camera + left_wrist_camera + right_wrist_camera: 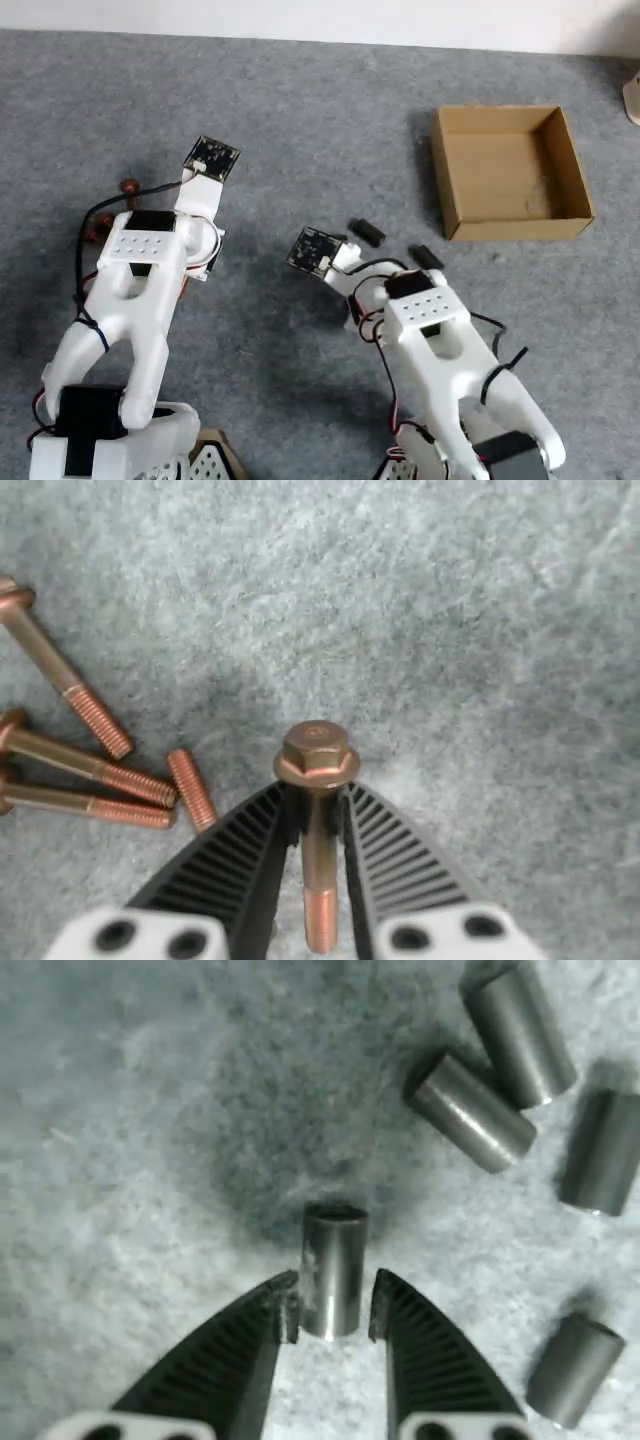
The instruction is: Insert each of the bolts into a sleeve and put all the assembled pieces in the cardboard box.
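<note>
In the left wrist view my left gripper [318,815] is shut on a copper bolt [316,760], whose hex head sticks out past the fingertips and whose threaded end points back toward the wrist. My right gripper [333,1305] is part open around a dark steel sleeve [334,1265], still on the grey carpet with its open end facing away. Several loose bolts [85,760] lie on the carpet beside the left gripper. Loose sleeves [470,1110] lie near the right gripper. The cardboard box [508,225] stands open at the far right.
In the high view the left arm [150,260] is at the left and the right arm [425,315] is near the middle, each covering its own gripper. Two sleeves [366,231] lie between the right arm and the box. Grey carpet covers the table.
</note>
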Motion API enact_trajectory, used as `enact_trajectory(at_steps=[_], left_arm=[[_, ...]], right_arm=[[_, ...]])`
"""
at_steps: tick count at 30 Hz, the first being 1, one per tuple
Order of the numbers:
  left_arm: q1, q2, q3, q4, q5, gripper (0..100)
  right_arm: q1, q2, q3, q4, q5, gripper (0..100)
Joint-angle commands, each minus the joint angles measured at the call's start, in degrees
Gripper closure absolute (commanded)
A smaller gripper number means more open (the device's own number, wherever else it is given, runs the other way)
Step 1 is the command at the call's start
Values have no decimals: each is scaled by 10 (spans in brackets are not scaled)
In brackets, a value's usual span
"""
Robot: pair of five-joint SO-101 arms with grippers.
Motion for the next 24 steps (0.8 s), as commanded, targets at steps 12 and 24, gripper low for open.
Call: enact_trajectory(at_steps=[12,24], left_arm=[[-7,-31,-2,-22,2,996],[-3,-32,-4,-18,4,996]], right_arm=[[7,116,8,-83,-41,878],[6,64,13,-84,-105,993]])
